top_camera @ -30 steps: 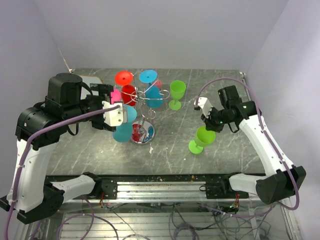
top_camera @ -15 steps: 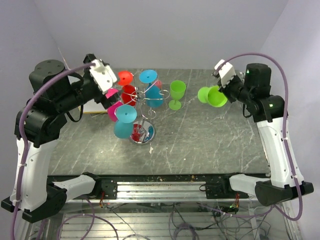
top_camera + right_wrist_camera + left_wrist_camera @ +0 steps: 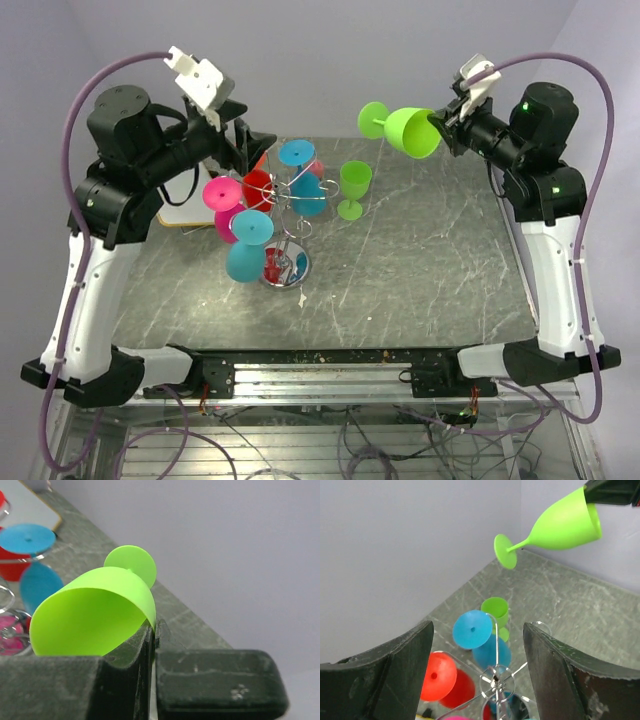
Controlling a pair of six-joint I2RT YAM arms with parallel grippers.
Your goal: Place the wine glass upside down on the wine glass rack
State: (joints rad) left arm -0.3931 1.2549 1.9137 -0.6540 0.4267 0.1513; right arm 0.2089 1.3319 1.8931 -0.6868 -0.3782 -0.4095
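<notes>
Top external showed the green wine glass (image 3: pixel 412 131) tipped sideways in the air, up and right of the wine glass rack (image 3: pixel 287 228). The right gripper (image 3: pixel 446 122) was pinched tight on its rim. The left gripper (image 3: pixel 248 142) hung above the rack, jaws wide apart and empty.

The left gripper (image 3: pixel 478 630) frames the lower corners with two dark fingers (image 3: pixel 395 670) spread wide, nothing between them. At upper right a green wine glass (image 3: pixel 560 525) lies on its side in the air, foot pointing left, its rim pinched by what seems to be the right gripper (image 3: pixel 592 497). At bottom centre stands the wine glass rack (image 3: pixel 495 680), carrying a blue glass (image 3: pixel 472 629) and a red glass (image 3: pixel 438 670) foot-up. Behind it a second green glass (image 3: pixel 495 611) stands on the grey marble table (image 3: pixel 580 615).
</notes>
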